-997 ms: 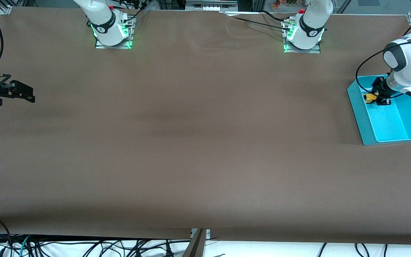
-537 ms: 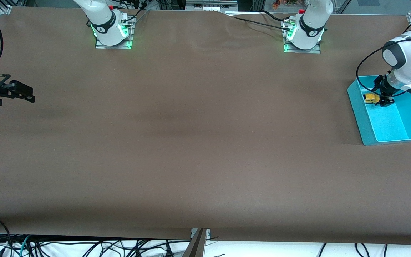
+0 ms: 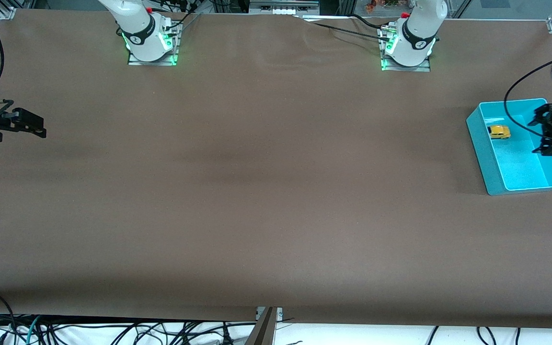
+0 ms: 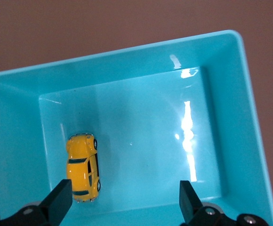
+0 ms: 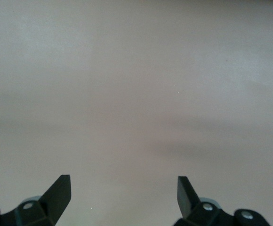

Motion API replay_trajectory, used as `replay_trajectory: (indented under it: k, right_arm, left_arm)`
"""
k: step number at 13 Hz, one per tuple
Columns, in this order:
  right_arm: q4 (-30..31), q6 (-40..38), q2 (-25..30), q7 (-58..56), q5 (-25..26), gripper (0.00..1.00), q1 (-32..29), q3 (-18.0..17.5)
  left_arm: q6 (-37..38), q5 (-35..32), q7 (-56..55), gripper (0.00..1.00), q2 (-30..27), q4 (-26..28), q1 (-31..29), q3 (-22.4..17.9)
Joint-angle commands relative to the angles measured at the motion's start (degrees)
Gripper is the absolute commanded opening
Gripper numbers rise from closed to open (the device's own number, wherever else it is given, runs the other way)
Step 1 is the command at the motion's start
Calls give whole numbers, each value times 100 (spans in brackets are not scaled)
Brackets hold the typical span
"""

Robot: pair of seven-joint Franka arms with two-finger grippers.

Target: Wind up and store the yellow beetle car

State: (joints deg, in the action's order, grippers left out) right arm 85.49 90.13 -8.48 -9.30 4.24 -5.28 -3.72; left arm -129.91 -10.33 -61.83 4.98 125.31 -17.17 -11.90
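Note:
The yellow beetle car (image 3: 499,132) lies on the floor of the turquoise bin (image 3: 477,132), in the part farthest from the front camera. In the left wrist view the car (image 4: 83,167) rests free near one inner wall of the bin (image 4: 249,113). My left gripper (image 3: 546,136) is open and empty, up in the air over the bin, apart from the car. In its wrist view its fingertips (image 4: 60,197) stand wide apart. My right gripper (image 3: 34,125) is open and empty and waits at the right arm's end of the table.
The bin stands at the left arm's end of the brown table (image 3: 266,191). Both arm bases (image 3: 149,43) stand along the table's edge farthest from the front camera. Cables hang below the table's near edge.
My left gripper has let go of the car, which now lies in the bin. The gripper has risen and drawn away toward the table's end. The right arm has not moved.

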Motion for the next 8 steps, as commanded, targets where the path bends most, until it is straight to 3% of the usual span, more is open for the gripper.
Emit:
replay_trajectory:
  k: [1,5,8]
  right_arm:
    - [29,22,66,-1,-20,100,-78,-33]
    - [29,14,66,-1,-20,100,-87,-33]
    - [29,22,66,8,-28,100,-87,-33]
  left_arm:
    - [1482,327,898,100,-50,-1137,-6,354]
    - [2407,488,1908,100,-50,-2027,-15,1127]
    - [2638,900,2614,100,-15,-2773,12,1610]
